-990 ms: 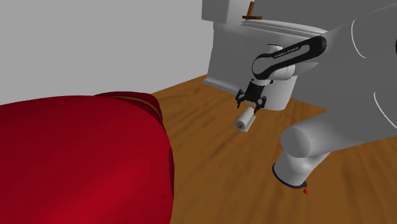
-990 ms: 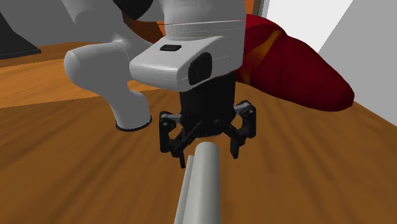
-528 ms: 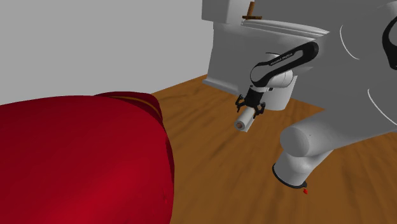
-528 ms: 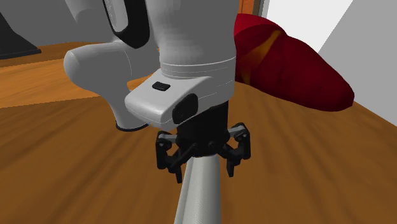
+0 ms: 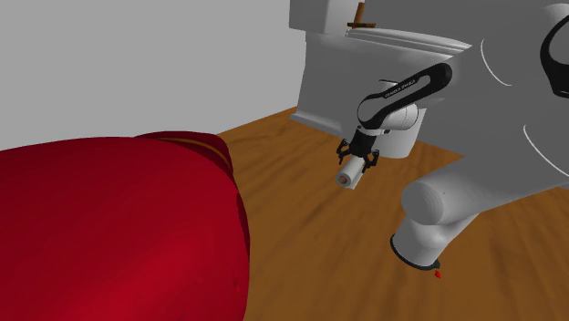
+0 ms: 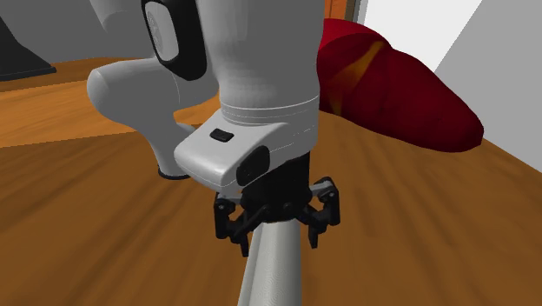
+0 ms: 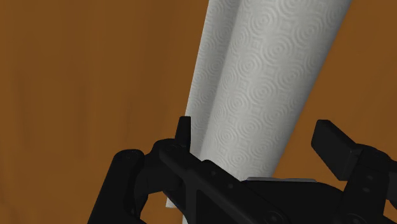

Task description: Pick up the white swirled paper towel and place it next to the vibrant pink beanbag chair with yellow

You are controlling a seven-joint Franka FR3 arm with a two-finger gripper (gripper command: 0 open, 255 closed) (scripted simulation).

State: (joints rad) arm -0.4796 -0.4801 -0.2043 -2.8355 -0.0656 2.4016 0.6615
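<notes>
Pincer lowered over the paper towel roll on the wooden floor
The pincer is released: its black fingers straddle the white, swirl-embossed roll, one close against its side and the other standing clear of it. The roll lies lengthwise under the pincer, near the arm's white base and well apart from the dark red beanbag, which shows an orange-yellow patch in the second exterior view

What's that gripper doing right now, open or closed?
Gripper: open, straddling the paper towel roll, with a gap showing beside one finger.
</notes>
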